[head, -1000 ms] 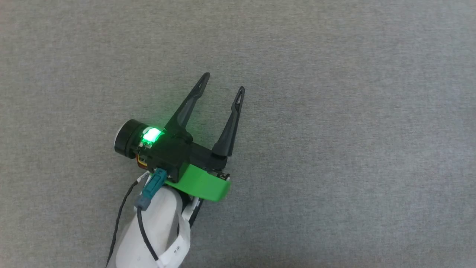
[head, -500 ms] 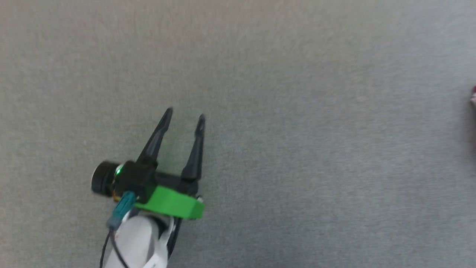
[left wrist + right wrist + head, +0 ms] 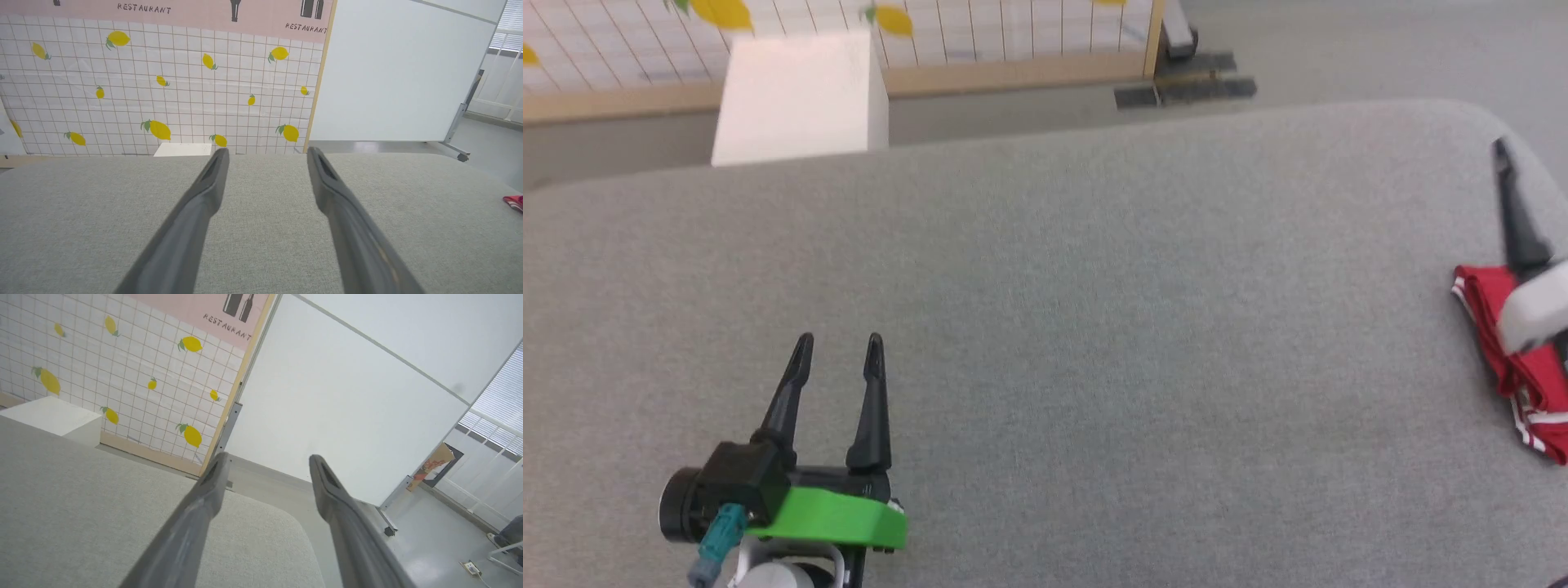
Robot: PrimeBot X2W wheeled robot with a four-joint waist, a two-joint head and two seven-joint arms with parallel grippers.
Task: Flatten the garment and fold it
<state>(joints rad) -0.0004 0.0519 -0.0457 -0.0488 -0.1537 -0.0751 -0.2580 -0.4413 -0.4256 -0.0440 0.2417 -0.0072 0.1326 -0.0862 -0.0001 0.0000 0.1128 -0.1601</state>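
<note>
The red jersey T-shirt with striped trim (image 3: pixel 1478 302) lies folded near the right edge of the grey upholstered surface (image 3: pixel 1094 286), partly hidden by my right forearm. A careless pull there could drag it over the edge, or I might pinch several layers and crumple it. My right claw (image 3: pixel 268 459) is spread wide, empty, touching nothing. My left claw (image 3: pixel 840 339), well apart from the shirt, is likewise released.

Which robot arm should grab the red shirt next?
Likely the right: the right gripper, open, is raised high but nearer the garment at the grey cushion's right edge, while the left gripper, also open, sits far across it.
</note>
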